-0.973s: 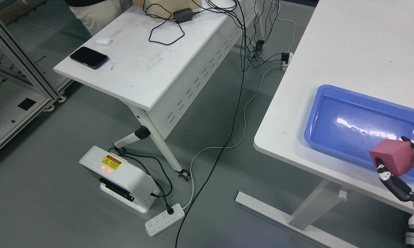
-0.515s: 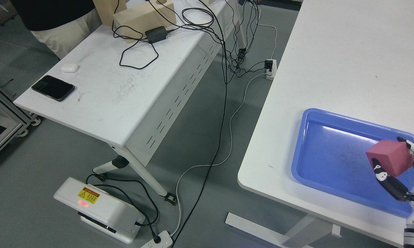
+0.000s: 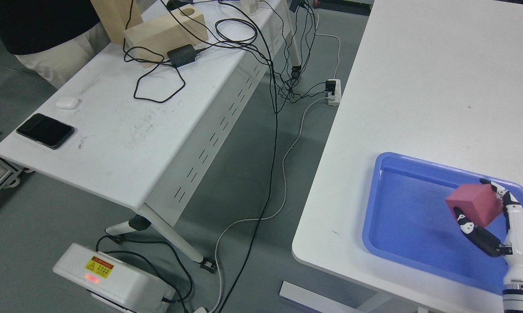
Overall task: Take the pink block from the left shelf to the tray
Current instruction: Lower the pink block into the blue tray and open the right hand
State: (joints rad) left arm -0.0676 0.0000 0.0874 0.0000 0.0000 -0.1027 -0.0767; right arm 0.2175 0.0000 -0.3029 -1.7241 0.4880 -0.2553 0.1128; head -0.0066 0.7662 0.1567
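Overhead, the right hand grips the pink block between its thumb and fingers, holding it tilted above the right part of the blue tray. That tray sits at the near edge of the white table.

The blue tray lies bare across its floor with only its low rim to clear, the white bench beyond it stretches open, and the robot hand with the pink block hangs over the tray's right part
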